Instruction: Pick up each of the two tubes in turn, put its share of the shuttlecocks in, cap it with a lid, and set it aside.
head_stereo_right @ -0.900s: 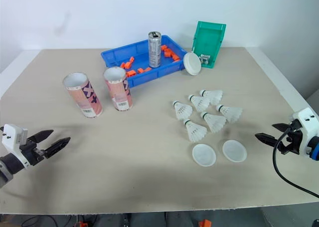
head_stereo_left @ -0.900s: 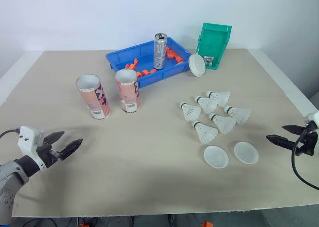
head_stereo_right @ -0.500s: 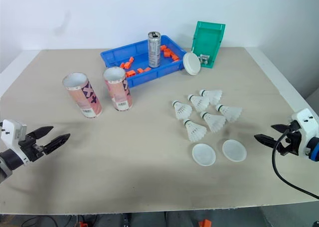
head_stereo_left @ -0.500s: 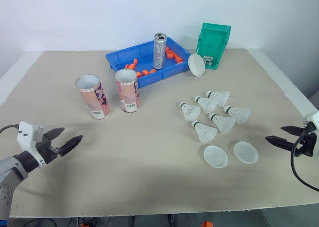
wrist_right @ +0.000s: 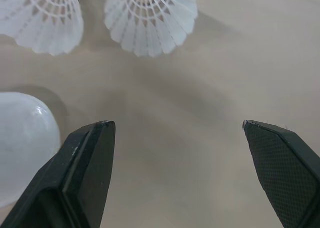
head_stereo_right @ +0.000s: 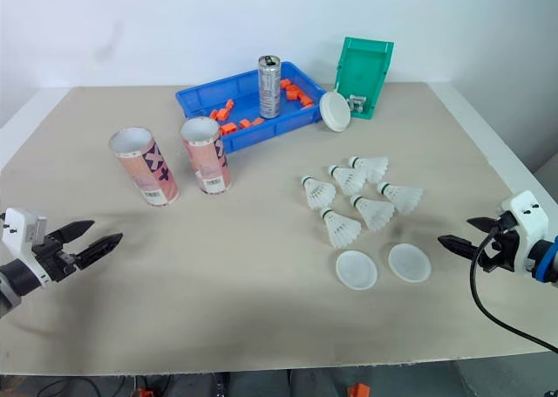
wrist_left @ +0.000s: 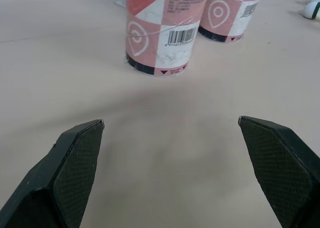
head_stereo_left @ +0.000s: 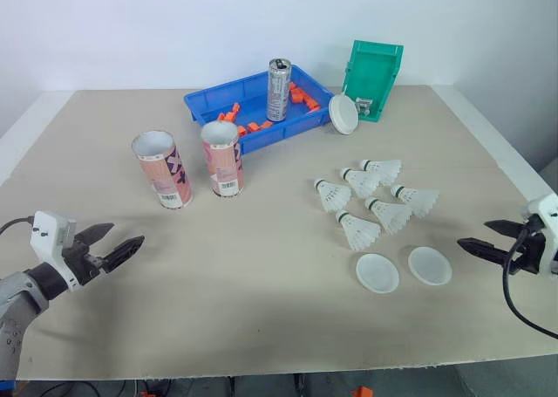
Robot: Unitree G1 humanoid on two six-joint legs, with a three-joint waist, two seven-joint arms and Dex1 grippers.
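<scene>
From my station, the left gripper (head_stereo_left: pixel 127 233) hovers low over the table's (head_stereo_left: pixel 261 266) near left edge, fingers spread wide, nothing between them; ahead of it stand the two tubes (head_stereo_left: pixel 162 168) (head_stereo_left: pixel 222 159), upright, open-topped, just beside each other; each wears a pink-and-white chequered label with a barcode (wrist_left: pixel 181 35), and the left one carries what may be an "X", though I can't read any wording. Behind them lies a blue tray (head_stereo_left: pixel 248 96) holding orange bits (head_stereo_left: pixel 255 126) and an upright can (head_stereo_left: pixel 279 90); a white disc (head_stereo_left: pixel 344 114) leans by a green bin (head_stereo_left: pixel 375 78). Six shuttlecocks (head_stereo_left: pixel 370 201) cluster right of centre; two lids (head_stereo_left: pixel 377 273) (head_stereo_left: pixel 430 265) lie flat in front of them; the right gripper (head_stereo_left: pixel 475 234) gapes empty near those lids.
</scene>
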